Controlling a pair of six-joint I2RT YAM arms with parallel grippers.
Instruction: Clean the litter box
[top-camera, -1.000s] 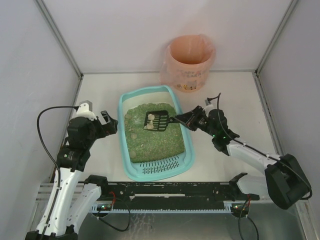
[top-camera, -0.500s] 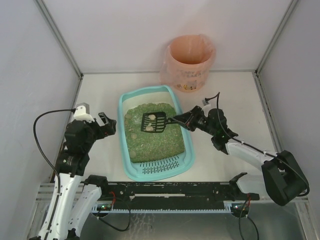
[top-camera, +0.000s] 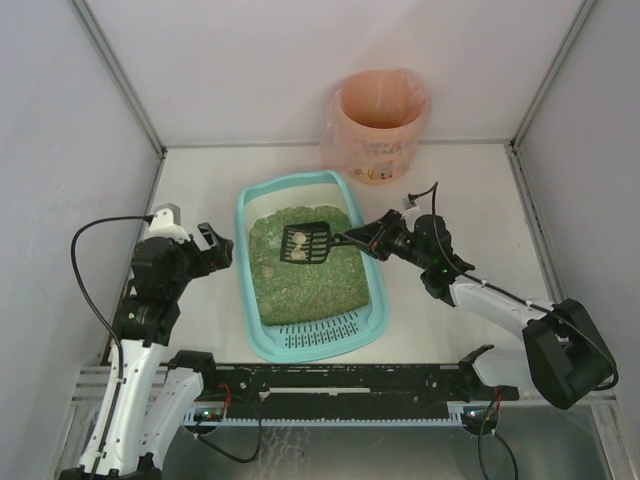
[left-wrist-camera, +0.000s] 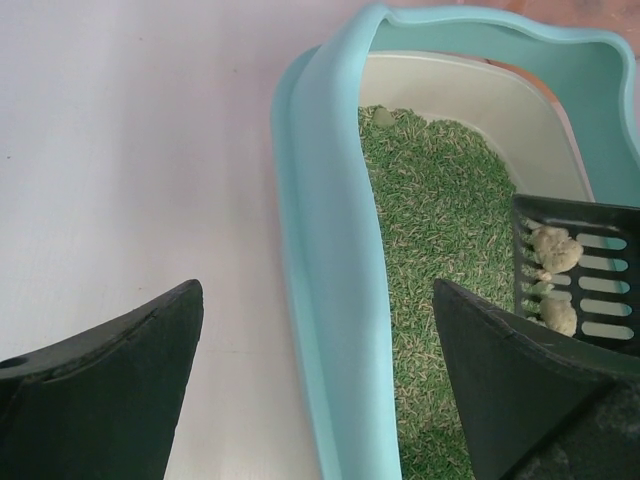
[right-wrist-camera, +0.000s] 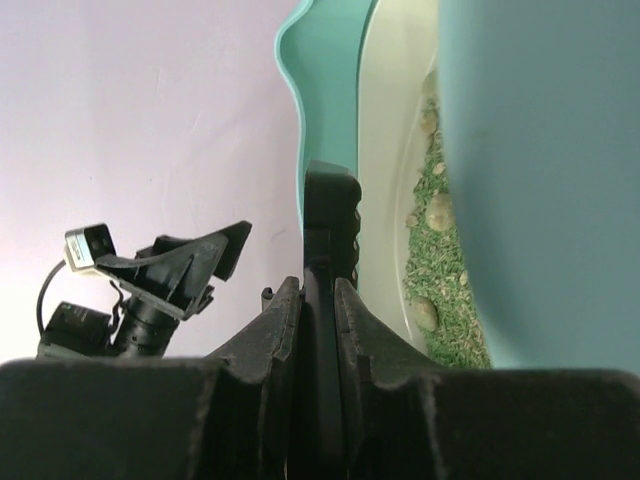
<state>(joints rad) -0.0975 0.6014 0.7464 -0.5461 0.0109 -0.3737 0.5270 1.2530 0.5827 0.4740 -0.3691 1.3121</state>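
Right pincer (top-camera: 362, 238), clenched on the scoop (top-camera: 307, 243), holds clumps (left-wrist-camera: 553, 250) over the litter box (top-camera: 244, 280), mid-desk; any tilt toward the pink-bagged bin (top-camera: 378, 125) could spill them. Left pincer (top-camera: 215, 247) hangs released.

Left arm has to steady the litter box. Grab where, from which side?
On the litter box, likely the left long rim, from the outer left, jaws straddling it: a narrow raised lip, bare, facing the open left gripper. The scoop crosses the right rim.
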